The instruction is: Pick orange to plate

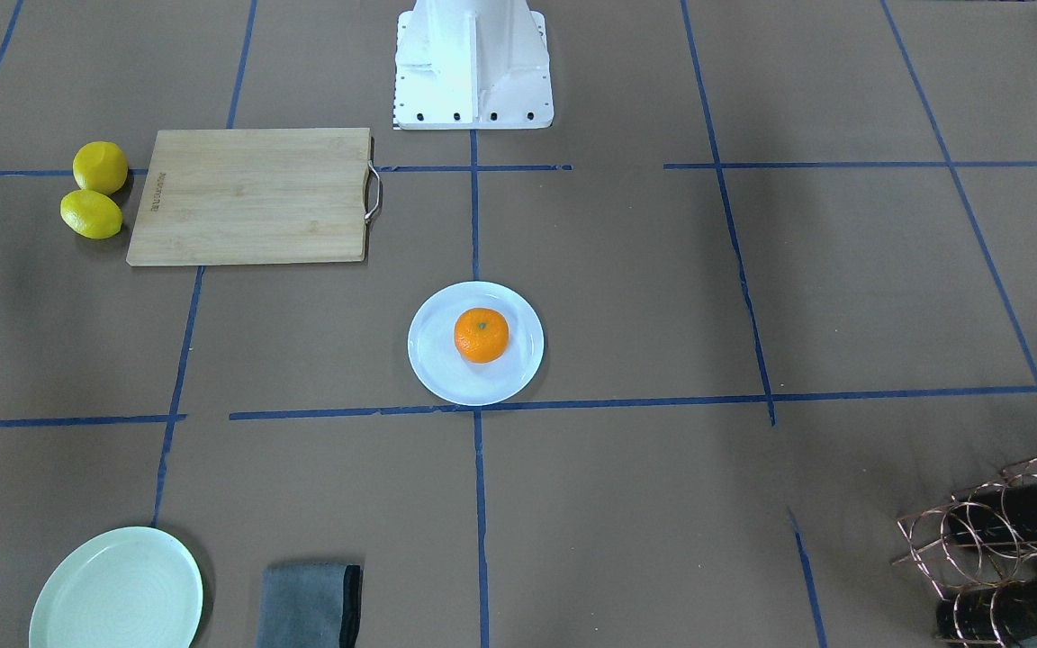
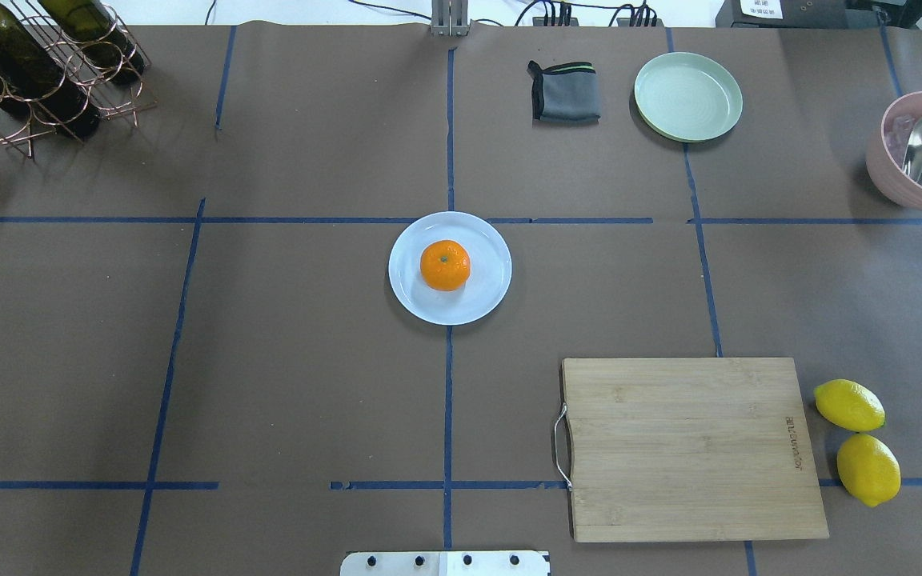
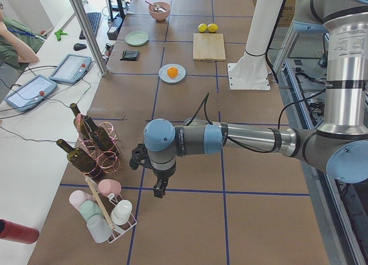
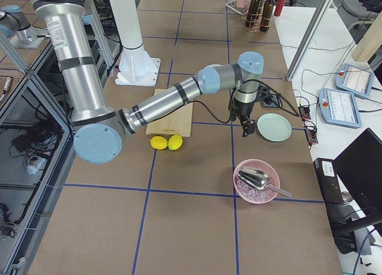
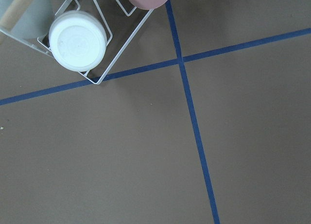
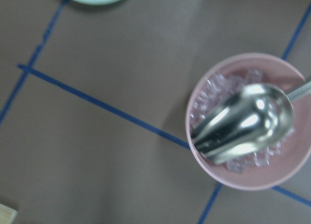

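Orange (image 2: 445, 265) sits on the white plate (image 2: 487, 290), slightly off centre, stem dimple up. The plate lies at the middle of the counter (image 2: 293, 384), on the blue tape line that runs down its centre.

Left fingers (image 3: 158, 190): point down above bare counter near the end on the robot's left, close to the white wire cup rack (image 3: 123, 227), not touching it. Seen only from the side; cannot tell whether spread or pressed together.

Right fingers (image 4: 245, 130): point down above the counter near the end on the robot's right, near the pink bowl of ice. Spread apart. Nothing seen between them.

The right wrist view looks down on a pink bowl (image 6: 243, 182) of ice with a metal scoop (image 6: 243, 122) lying in it.

Two lemons (image 2: 849, 405) touch each other just beside the cutting board's outer edge. A grey cloth (image 2: 565, 92) lies by the far edge, near the mint-green plate.
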`<state>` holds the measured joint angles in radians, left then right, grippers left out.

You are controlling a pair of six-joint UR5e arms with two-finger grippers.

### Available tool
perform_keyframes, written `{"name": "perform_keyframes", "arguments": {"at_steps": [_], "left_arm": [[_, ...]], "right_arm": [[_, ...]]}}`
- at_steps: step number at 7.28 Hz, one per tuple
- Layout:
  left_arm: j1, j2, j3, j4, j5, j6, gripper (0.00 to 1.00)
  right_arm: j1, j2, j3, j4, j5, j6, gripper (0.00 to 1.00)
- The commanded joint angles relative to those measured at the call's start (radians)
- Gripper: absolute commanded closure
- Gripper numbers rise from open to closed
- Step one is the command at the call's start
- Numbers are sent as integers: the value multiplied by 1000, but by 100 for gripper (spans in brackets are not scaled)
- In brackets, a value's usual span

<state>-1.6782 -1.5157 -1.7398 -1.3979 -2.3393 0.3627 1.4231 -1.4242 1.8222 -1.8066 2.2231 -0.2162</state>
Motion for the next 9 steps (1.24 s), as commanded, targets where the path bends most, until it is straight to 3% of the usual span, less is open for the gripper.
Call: {"name": "perform_keyframes", "arguments": {"at_steps": [1, 2, 9], "left_arm": [[0, 0, 0, -3, 2, 1, 0], [0, -1, -1, -3, 0, 1, 0], [0, 0, -3, -3, 0, 1, 0]], "right_arm": [[86, -242, -79, 236, 3, -42, 0], [100, -286, -115, 339, 24, -28, 0], [125, -298, -123, 303, 56, 0, 0]]}}
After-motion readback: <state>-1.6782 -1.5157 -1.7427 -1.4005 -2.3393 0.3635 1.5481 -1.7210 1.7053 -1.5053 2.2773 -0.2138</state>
